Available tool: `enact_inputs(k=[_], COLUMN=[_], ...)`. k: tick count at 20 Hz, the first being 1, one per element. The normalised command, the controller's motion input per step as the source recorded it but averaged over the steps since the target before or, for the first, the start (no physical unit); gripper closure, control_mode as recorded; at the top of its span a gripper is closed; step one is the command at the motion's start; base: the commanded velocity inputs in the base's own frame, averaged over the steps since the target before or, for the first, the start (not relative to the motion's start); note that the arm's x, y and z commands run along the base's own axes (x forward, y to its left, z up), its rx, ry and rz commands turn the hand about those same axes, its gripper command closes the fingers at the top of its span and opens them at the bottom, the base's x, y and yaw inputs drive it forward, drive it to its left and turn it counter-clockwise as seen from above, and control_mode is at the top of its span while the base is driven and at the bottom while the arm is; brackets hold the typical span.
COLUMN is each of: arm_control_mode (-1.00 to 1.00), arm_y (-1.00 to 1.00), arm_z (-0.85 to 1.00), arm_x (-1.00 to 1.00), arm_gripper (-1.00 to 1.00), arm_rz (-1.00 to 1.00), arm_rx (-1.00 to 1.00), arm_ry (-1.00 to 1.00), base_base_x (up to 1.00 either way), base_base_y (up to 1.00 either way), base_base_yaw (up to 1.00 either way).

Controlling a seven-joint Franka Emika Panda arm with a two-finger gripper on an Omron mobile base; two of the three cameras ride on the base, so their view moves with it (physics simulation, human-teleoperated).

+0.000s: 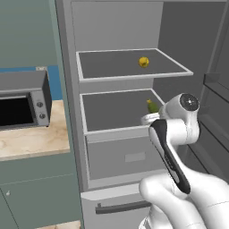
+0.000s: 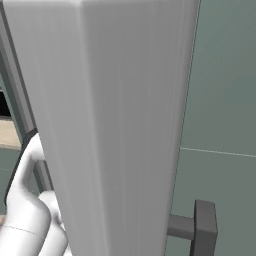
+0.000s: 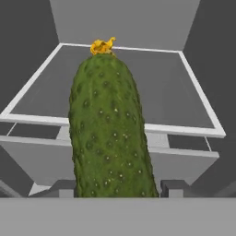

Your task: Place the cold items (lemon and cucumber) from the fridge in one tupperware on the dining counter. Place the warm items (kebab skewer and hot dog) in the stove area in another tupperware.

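- Your claw (image 3: 117,186) is closed on the cucumber (image 3: 109,129); in the hand view the two dark tips sit at either side of its lower end, and it stands up between them with the yellow blossom end farthest from the camera.
- In the left base view the cucumber's green tip (image 1: 152,106) pokes out just past the white wrist, at the front right of the fridge's (image 1: 71,89) lower shelf (image 1: 112,112); from the hand view it looks lifted in front of and above the shelf rim rather than resting on it, though you cannot be fully sure of that.
- The lemon (image 1: 143,61) sits alone on the upper shelf (image 1: 112,65), right of the middle, well apart from the claw; it is untouched.
- The fridge door (image 2: 115,125) is open and stands close in front of the right base camera; its handle (image 2: 200,232) shows at the lower right.
- To the left of the fridge a microwave (image 1: 24,100) stands on a wooden worktop (image 1: 31,141).
- As for progress, you are early: judging by these pictures, no cold item has yet reached a tupperware; the cucumber is in hand but has to be carried to the dining worktop; the lemon must follow into the same box.
- The kebab skewer and hot dog by the stove remain to be dealt with afterwards; their present state cannot be judged from here.
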Motion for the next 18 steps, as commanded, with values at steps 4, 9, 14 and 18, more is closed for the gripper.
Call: enact_inputs(k=[4, 9, 14, 18], arm_control_mode=[-1.00, -1.00, -1.00, 1.00], arm_y=[0.09, 0.10, 0.06, 0.07], arm_z=[0.53, 0.42, 0.07, -0.14], arm_x=[-0.70, -0.69, -0.63, -0.45], arm_gripper=[1.00, 1.00, 1.00, 1.00], arm_rz=[-0.03, -0.07, -0.02, 0.00], arm_rx=[0.00, 0.00, 0.00, -0.01], arm_ry=[0.07, 0.01, 0.01, 0.00], base_base_x=[0.00, 0.00, 0.00, -0.17], base_base_y=[0.00, 0.00, 0.00, 0.03], base_base_yaw=[0.00, 0.00, 0.00, 0.01])
